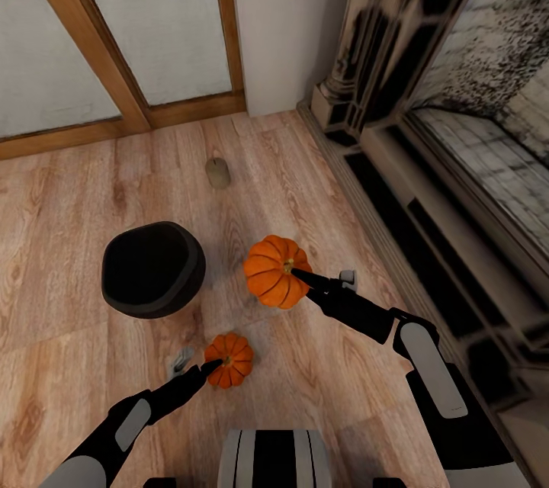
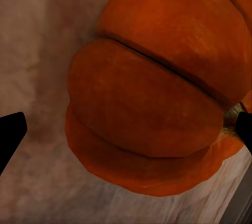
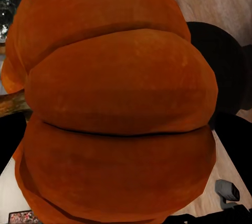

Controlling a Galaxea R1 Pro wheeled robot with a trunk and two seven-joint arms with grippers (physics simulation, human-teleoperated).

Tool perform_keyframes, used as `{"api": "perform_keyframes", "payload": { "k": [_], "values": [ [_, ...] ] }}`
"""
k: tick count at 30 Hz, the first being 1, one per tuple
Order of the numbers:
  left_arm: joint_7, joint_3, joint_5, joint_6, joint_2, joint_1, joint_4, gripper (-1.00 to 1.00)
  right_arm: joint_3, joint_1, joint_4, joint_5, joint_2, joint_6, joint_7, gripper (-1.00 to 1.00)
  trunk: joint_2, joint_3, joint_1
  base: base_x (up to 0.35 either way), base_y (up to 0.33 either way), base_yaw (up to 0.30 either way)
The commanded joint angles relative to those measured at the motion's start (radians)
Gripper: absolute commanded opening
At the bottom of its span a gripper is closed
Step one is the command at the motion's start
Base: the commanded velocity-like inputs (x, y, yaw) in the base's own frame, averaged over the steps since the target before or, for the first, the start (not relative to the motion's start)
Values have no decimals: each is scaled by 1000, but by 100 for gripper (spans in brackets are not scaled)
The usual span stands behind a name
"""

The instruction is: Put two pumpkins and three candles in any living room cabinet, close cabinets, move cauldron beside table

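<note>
Orange filled both wrist views as I worked over the wooden floor [image 1: 91, 191] by the glass doors [image 1: 114, 38]. My right end effector [image 1: 299, 273] sat at the stem of the larger pumpkin [image 1: 273, 271]; in the right wrist view that pumpkin [image 3: 115, 108] pressed up close, but I could not tell whether the jaws were closed on it or only resting against it. My left end effector [image 1: 215, 364] was at the smaller pumpkin [image 1: 231, 359], and the left wrist view showed the fingers [image 2: 10, 135] spread wide, one to each side of that pumpkin [image 2: 152, 87], not clamped on it. The black cauldron [image 1: 152, 268] stood on the floor just beside the pumpkins, on my left. One tan candle [image 1: 218, 172] stood further off toward the doors. A dark fireplace surround [image 1: 427, 130] ran along my right.
</note>
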Motion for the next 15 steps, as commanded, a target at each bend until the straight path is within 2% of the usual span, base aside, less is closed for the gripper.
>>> {"api": "perform_keyframes", "payload": {
  "k": [1,11,15],
  "values": [
    [-2,3,6,9,0,-1,0,100,0,0,0,3,-1,2,3,-100,0,-1,0,0,0,0],
    [-2,2,4,6,-2,0,0,100,0,0,0,3,-1,2,5,-100,0,-1,0,0,0,0],
    [-3,0,-2,6,-2,0,-2,100,-1,0,0,3,-1,2,6,-100,0,-1,0,0,-134,0]
  ]
}}
